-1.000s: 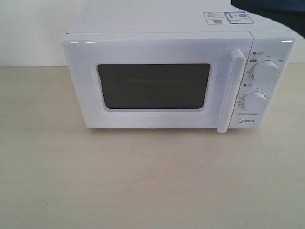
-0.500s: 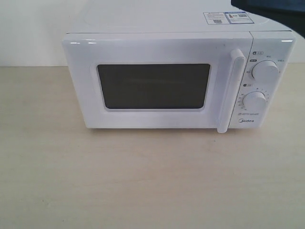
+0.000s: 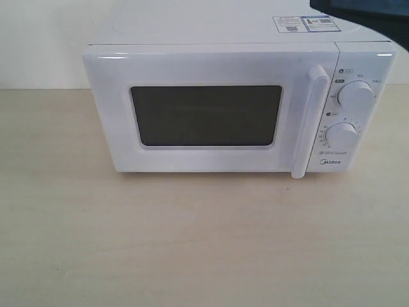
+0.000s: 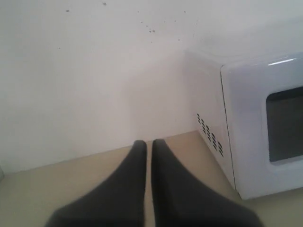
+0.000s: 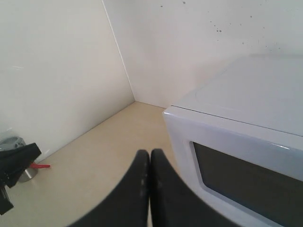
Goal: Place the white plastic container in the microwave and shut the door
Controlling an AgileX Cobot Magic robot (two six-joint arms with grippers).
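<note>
The white Midea microwave (image 3: 358,160) stands at the back of the beige table, and its door (image 3: 204,64) with the dark mesh window and vertical bar handle (image 3: 310,121) is shut. The white plastic container is out of view in every frame. Only part of my right arm shows in the exterior view. My left gripper (image 4: 148,143) is shut with nothing between its dark fingers, hovering over the table beside the microwave's (image 4: 246,118) vented side. My right gripper (image 5: 149,152) is shut and empty, held high in front of the microwave.
White walls close off the table behind the microwave and along one side (image 5: 57,71). In the right wrist view a black part (image 5: 14,165) and a small metal object with a red piece (image 5: 28,168) sit near that wall. A dark shape (image 3: 367,13) fills the exterior view's top right corner.
</note>
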